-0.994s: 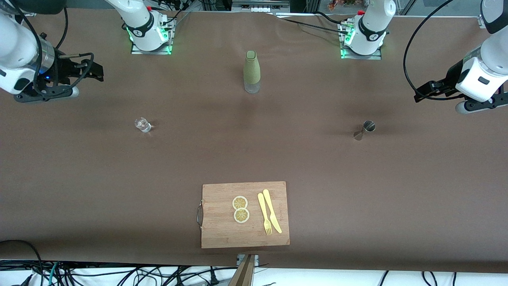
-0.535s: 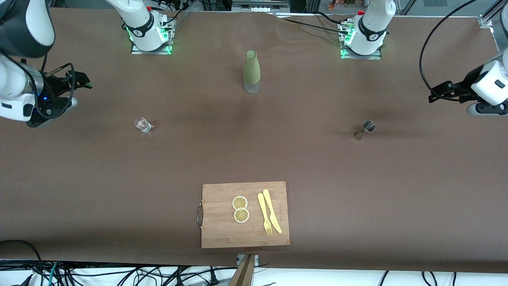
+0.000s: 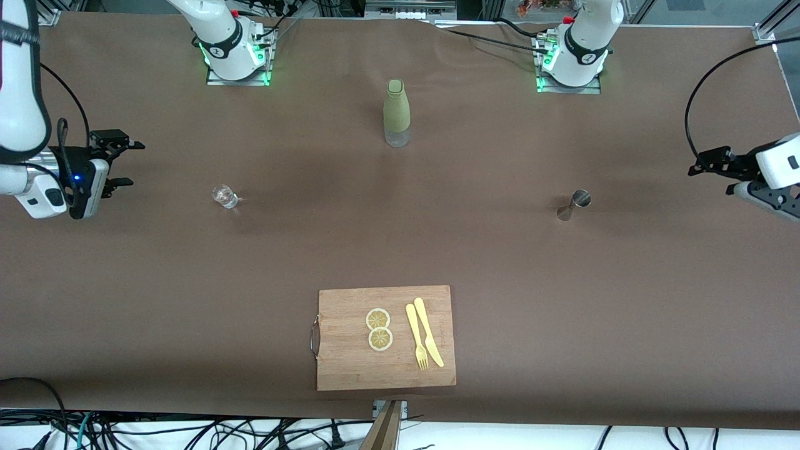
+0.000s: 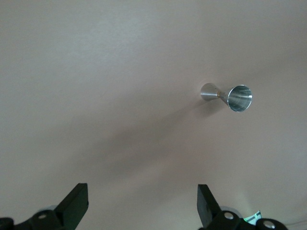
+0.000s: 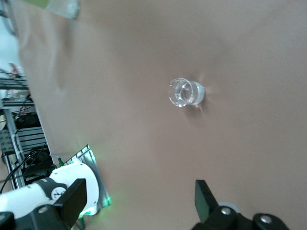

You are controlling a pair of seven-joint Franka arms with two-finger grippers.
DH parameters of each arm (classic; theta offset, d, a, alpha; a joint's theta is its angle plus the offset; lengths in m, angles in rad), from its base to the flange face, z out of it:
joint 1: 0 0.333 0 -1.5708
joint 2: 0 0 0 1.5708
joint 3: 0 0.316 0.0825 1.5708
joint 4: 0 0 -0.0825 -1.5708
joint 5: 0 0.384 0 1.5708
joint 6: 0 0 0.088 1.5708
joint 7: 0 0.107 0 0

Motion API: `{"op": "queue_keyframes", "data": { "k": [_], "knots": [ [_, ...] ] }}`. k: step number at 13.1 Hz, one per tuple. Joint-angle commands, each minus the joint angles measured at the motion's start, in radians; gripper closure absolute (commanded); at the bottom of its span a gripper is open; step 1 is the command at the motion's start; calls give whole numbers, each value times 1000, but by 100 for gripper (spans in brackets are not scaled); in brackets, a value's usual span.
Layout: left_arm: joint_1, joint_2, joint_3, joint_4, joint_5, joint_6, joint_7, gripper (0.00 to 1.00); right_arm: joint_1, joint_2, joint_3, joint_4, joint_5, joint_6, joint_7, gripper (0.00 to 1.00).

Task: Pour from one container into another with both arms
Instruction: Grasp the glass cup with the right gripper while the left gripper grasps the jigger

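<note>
Jigger [image 3: 574,205] and glass tumbler [image 3: 224,196] stand well apart, green bottle [image 3: 396,112] between and farther back; cutting board [image 3: 385,337] nearer. Left gripper [image 3: 709,162] and right gripper [image 3: 122,164] hover with jaws spread, apparently empty.

Both claws, left [image 3: 709,161] and right [image 3: 122,164], have moved lower.

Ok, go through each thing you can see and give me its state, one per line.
jigger: upright on the table, untouched
glass tumbler: upright, untouched
green bottle: upright, capped
cutting board: flat, bearing lemon slices, fork, knife
left gripper: open, holding nothing
right gripper: open, holding nothing
</note>
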Motion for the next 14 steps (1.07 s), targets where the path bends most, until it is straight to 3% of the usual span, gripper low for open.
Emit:
{"op": "queue_keyframes", "data": {
  "k": [1,3,5,9,11,14],
  "knots": [
    [59,83,-8,9,-99,34,205,0,-63,124,3,6,166,16,-302,0],
    [73,152,-9,13,-131,52,362,0,-83,226,3,8,267,27,-541,0],
    [98,209,-8,16,-275,63,552,0,-83,273,3,6,341,61,-798,0],
    [146,327,-8,22,-520,62,1036,0,-118,352,3,-8,500,67,-1112,0],
    [149,380,15,19,-579,53,1209,0,-132,395,3,-31,556,64,-1214,0],
    [149,452,30,13,-659,37,1453,0,-132,430,7,-31,573,58,-1240,0]
  ]
}}
